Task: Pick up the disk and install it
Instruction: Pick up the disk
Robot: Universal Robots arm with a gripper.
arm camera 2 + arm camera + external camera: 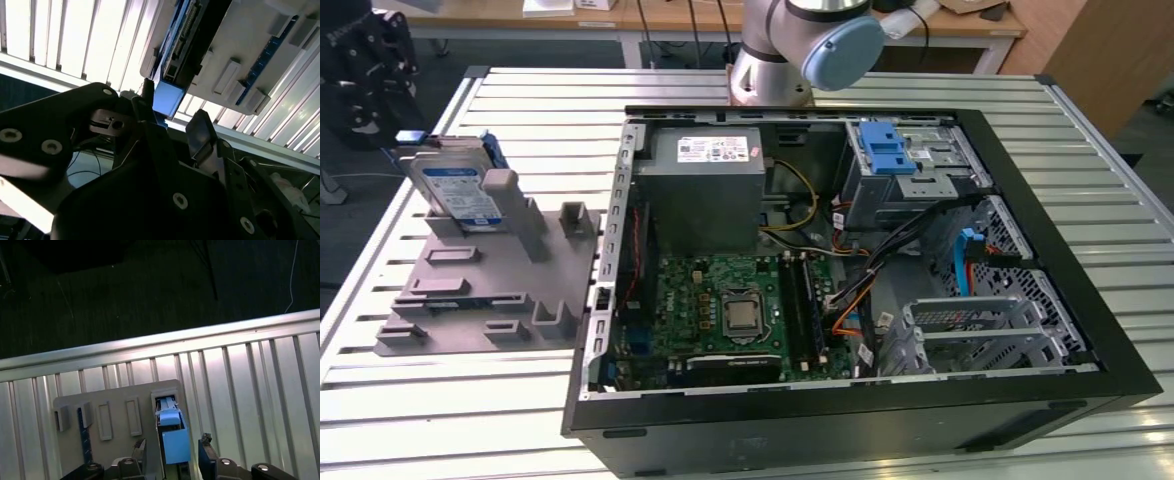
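The disk (454, 188) stands on edge in a slot of a grey holder (494, 290) on the exterior view's left. It is silver, with a white-and-blue label and blue rails. My black gripper (387, 115) hangs at the disk's upper end, off the table's edge. In the first wrist view the gripper (172, 447) is open, and the disk's blue end (171, 435) lies between its fingers (207, 454) with a gap on each side. The second wrist view shows the gripper (172, 117) the same way, close to the disk (167, 97).
An open black computer case (1067, 330) lies beside the holder on the slatted metal table (454, 420). It holds a grey power supply (707, 190), a green motherboard (734, 310) and a silver bay with a blue latch (901, 160). The arm's base (781, 60) stands behind the case.
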